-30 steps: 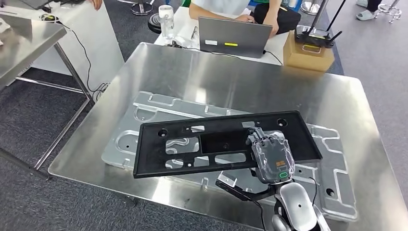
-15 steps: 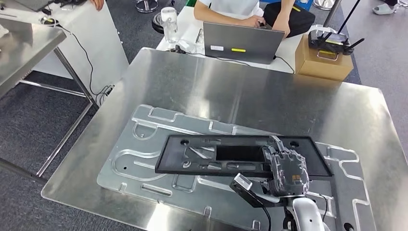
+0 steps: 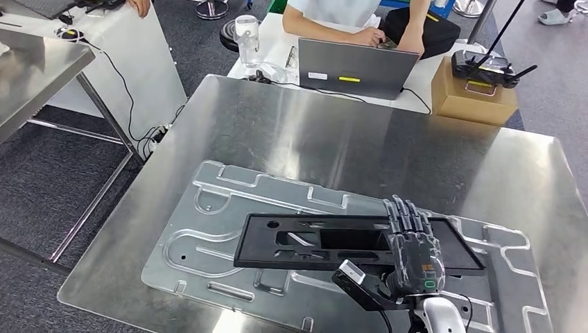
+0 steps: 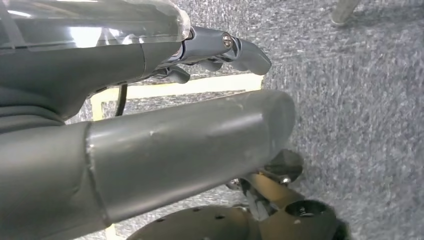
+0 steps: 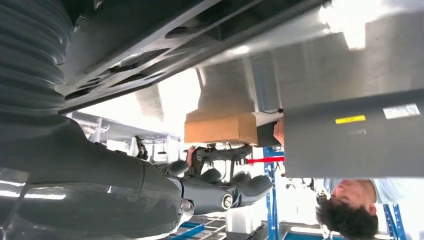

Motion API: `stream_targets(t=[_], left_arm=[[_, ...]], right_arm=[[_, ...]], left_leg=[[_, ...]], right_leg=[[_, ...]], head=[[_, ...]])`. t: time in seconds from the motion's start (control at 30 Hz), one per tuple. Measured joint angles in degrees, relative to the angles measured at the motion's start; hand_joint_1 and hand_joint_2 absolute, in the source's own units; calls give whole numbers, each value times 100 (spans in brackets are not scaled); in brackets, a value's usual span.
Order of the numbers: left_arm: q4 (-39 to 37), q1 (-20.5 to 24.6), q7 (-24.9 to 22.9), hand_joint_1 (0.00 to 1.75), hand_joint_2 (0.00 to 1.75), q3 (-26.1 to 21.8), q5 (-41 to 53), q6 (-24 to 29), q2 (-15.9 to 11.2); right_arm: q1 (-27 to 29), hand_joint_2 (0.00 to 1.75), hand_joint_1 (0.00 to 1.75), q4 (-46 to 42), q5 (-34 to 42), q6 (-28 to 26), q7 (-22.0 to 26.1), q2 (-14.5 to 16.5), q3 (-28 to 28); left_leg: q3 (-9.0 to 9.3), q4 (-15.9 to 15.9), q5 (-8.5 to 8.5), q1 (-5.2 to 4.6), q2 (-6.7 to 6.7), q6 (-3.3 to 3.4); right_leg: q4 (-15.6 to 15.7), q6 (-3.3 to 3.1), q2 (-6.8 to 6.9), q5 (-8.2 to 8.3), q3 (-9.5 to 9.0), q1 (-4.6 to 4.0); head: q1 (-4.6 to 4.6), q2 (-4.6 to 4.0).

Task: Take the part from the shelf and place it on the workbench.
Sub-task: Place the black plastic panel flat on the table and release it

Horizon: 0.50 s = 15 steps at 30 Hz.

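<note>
The part (image 3: 305, 243) is a flat black rectangular frame with several cut-outs. It lies on a silver profiled plate (image 3: 208, 208) on the steel workbench (image 3: 312, 132). My right hand (image 3: 412, 246) hovers over the part's right portion near its front edge, fingers stretched out straight. In the right wrist view the fingers (image 5: 225, 192) stand off the part's dark surface (image 5: 150, 40) with a gap between them. My left hand (image 4: 150, 100) hangs over grey carpet, holds nothing, and its fingers are apart.
Beyond the bench's far edge a person (image 3: 347, 10) sits at a grey laptop (image 3: 350, 69). A cardboard box (image 3: 471, 97) with a black controller on it sits far right, and a clear bottle (image 3: 246, 35) just left of the laptop. Another steel table (image 3: 35, 62) stands to the left.
The part came down from a raised, tilted hold to rest tilted on the plate. My right hand's fingers uncurled and straightened. The head camera shifted forward slightly.
</note>
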<state>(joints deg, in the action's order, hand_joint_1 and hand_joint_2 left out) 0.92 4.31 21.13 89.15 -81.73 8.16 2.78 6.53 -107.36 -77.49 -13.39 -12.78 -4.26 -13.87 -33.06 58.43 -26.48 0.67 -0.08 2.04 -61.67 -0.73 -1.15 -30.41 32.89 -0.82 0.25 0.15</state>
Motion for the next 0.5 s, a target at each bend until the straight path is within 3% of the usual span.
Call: stream_targets(t=[0.1, 0.13, 0.17, 0.23, 0.3, 0.33, 0.43, 0.5], left_arm=[[5, 7, 14, 0, 0, -3, -79, -41, -43], [15, 4, 33, 0, 0, -5, -108, -71, -72], [29, 3, 64, 0, 0, -9, -136, -106, -104], [67, 6, 143, 0, 0, -25, -186, -179, -150], [94, 20, 200, 0, 0, -44, -217, -226, -181], [102, 27, 212, 0, 0, -51, -226, -237, -194], [122, 31, 213, 0, 0, -57, -253, -237, -230], [128, 23, 184, 0, 0, -58, -270, -227, -252]], right_arm=[[75, 175, 0, -40, 128, -35, 113, 0, 69], [114, 175, 0, -51, 163, -50, 151, -1, 86], [151, 175, 0, -68, 186, -63, 175, -3, 102], [199, 175, 0, -121, 209, -85, 201, -8, 144], [219, 175, 0, -184, 218, -96, 208, -12, 187], [237, 175, 0, -214, 222, -97, 209, -12, 205], [323, 175, 0, -264, 250, -95, 214, -14, 246], [375, 175, 0, -269, 296, -98, 225, -15, 260]], left_leg=[[32, -24, -13, 6, 21, 43], [39, -20, -22, 8, 26, 44], [51, -15, -30, 11, 29, 38], [89, -4, -54, 20, 29, 12], [114, 9, -88, 11, 21, -39], [115, 13, -95, 4, 20, -70], [108, 16, -104, 5, 20, -175], [45, 209, -306, 17, 19, -231]], right_leg=[[-988, 106, 49, -444, 526, 84], [-1211, 132, 56, -478, 669, 114], [-1229, 153, 66, -397, 713, 141], [-666, 174, 91, 17, 494, 188], [-6, 168, 101, 319, 201, 189], [152, 157, 96, 368, 137, 175], [214, 76, 83, 399, 144, 148], [265, -19, 93, 453, 153, 162]], head=[[1, 0], [1, 0], [2, 0], [2, 0], [1, 0], [0, 0], [-1, 0], [-3, 0]])
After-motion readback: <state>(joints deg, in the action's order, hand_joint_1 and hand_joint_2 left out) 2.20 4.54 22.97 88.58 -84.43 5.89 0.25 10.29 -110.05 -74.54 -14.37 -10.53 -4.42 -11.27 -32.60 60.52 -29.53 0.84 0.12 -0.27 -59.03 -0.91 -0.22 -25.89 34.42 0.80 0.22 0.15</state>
